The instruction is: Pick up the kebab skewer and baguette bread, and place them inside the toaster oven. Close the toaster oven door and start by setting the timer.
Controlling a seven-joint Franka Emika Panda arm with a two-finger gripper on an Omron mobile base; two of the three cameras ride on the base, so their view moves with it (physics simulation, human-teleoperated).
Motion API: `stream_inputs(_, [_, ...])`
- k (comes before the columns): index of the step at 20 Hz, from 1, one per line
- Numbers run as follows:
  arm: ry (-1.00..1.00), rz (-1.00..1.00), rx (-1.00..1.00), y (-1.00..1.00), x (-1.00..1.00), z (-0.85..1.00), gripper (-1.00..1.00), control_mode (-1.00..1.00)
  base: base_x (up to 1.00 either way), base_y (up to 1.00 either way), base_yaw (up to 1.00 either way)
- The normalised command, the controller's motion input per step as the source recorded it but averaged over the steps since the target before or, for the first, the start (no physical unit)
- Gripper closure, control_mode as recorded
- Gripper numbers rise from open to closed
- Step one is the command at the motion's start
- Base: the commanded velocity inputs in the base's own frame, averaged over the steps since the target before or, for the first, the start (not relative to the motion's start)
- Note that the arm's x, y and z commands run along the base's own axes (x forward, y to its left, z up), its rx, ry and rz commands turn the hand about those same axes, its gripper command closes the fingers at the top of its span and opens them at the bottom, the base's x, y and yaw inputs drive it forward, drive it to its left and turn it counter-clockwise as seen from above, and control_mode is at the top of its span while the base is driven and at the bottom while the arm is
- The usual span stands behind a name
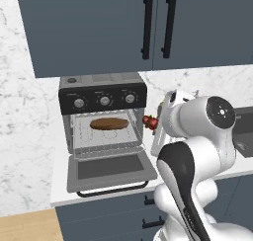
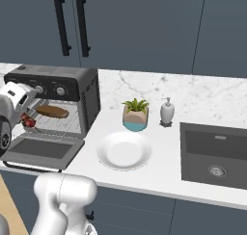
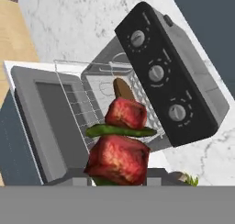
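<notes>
Toaster oven (image 1: 103,117) on the counter (image 1: 62,198) under dark blue wall cabinets (image 1: 138,25) — three round knobs (image 1: 104,100) across its black top panel. Toaster oven door (image 1: 109,169) dropped fully open, black bar handle toward the counter edge. Baguette bread (image 1: 109,123) lies lengthwise on the wire rack (image 1: 106,136) inside. White arm (image 1: 197,136) stands just right of the oven; red tip of the kebab skewer (image 1: 149,121) shows at the oven's right front corner — fingers hidden behind the arm
</notes>
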Motion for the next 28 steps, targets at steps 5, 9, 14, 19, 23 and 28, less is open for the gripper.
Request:
stream_inputs(5, [-0.09,0.24,-0.01,0.70,0.00,-0.07,1.00,-1.00,0.00,0.00,0.00])
stream_inputs(9, [0.00,0.22,0.00,0.30,0.10,-0.22,1.00,-1.00,0.00,0.00,0.00])
stream_inputs(14, [-0.05,0.05,-0.11,0.25,0.05,-0.14,1.00,-1.00,0.00,0.00,0.00])
stream_inputs(19, [-0.08,-0.06,-0.26,0.14,0.07,-0.04,1.00,-1.00,0.00,0.00,0.00])
stream_inputs(23, [-0.01,-0.15,-0.26,0.02,0.21,0.00,1.00,-1.00,0.00,0.00,0.00])
stream_inputs(28, [-0.13,-0.09,-0.15,-0.18,0.12,-0.01,1.00,-1.00,0.00,0.00,0.00])
